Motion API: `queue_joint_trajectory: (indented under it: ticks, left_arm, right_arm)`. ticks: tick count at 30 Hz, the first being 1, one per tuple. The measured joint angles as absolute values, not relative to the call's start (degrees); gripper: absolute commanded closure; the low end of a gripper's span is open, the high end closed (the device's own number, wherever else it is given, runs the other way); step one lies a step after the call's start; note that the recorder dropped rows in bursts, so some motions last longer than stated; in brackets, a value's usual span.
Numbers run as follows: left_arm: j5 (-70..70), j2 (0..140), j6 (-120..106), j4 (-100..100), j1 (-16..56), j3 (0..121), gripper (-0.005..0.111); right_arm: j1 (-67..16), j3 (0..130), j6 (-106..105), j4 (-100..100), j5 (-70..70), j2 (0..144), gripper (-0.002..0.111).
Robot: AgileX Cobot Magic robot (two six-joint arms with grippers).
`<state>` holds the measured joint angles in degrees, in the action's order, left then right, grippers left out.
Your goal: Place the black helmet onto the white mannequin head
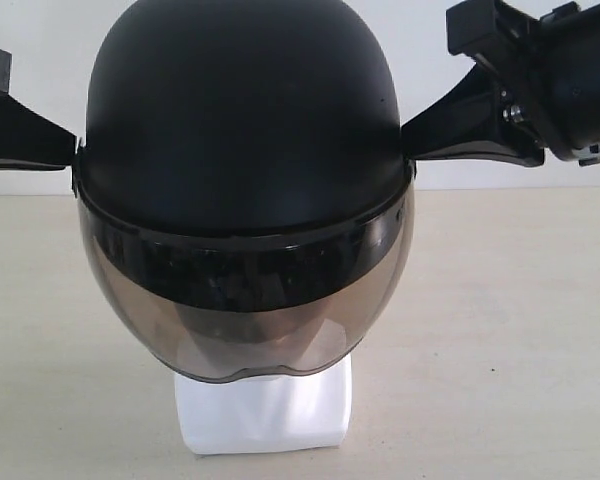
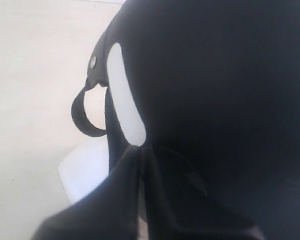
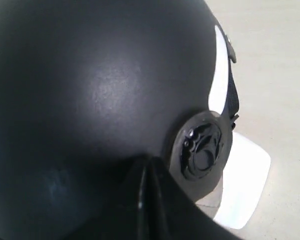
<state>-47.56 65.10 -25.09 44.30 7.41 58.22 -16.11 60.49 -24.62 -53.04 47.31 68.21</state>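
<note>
Step in hand: helmet is down over the head, so you are at the seating / let-go stage, I judge.
Black helmet (image 1: 242, 120): sits over the white mannequin head (image 1: 265, 410); only the squarish white base shows below the smoky visor (image 1: 245, 310) in exterior view.
Left gripper (image 1: 72, 152): tip presses on helmet's left side at the rim line. In left wrist view the fingers (image 2: 135, 190) lie together, no gap btw them, against the shell. They hold nothing; they only push.
Right gripper (image 1: 408, 145): tip touches helmet's right side, just beside the visor pivot disc (image 3: 202, 150). In right wrist view the fingers (image 3: 147, 200) look closed together too, but the tips are dark on dark, so I cannot tell for sure.
Next move, my judgement: check that helmet sits level, then draw both arms straight out sideways, w/o dragging the shell. You should go slow; a tip that catches the rim could tilt helmet or tip the base.
Strap (image 2: 87, 117): hangs as a loop outside, near the base; it may be not tucked.
Hidden: face, ears and neck, all behind visor and shell; how deep the head is inside, not visible.
Cut off: left arm mostly out of exterior view; helmet fills both wrist views.
Table (image 1: 520, 330): pale, plain.
</note>
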Motion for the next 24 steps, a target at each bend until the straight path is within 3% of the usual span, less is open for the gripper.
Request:
queue_joint_trajectory:
  ticks: [24]
  left_arm:
    - [-45.15,64.82,-24.46,42.20,6.96,58.22,0.102]
  right_arm:
    - [-16.47,60.49,-21.57,-51.71,50.33,62.40,0.108]
